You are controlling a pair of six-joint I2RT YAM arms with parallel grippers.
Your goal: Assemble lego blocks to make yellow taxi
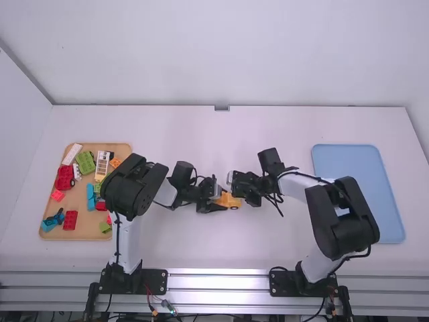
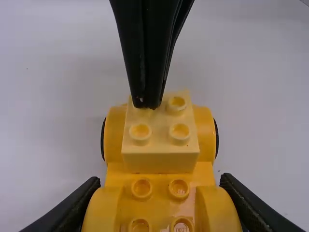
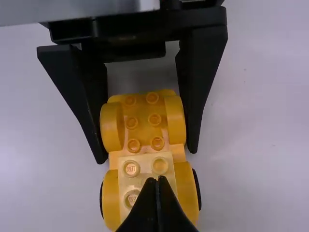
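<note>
A yellow-orange car base (image 3: 143,113) sits studs up mid-table on a white tabletop (image 1: 234,248), rounded fenders (image 3: 112,128) flanking three bare rows of paired studs. A pale yellow block (image 2: 160,160), two studs by two, rests lengthwise in line atop the other end, between black-edged yellow rounds (image 2: 206,133).
</note>
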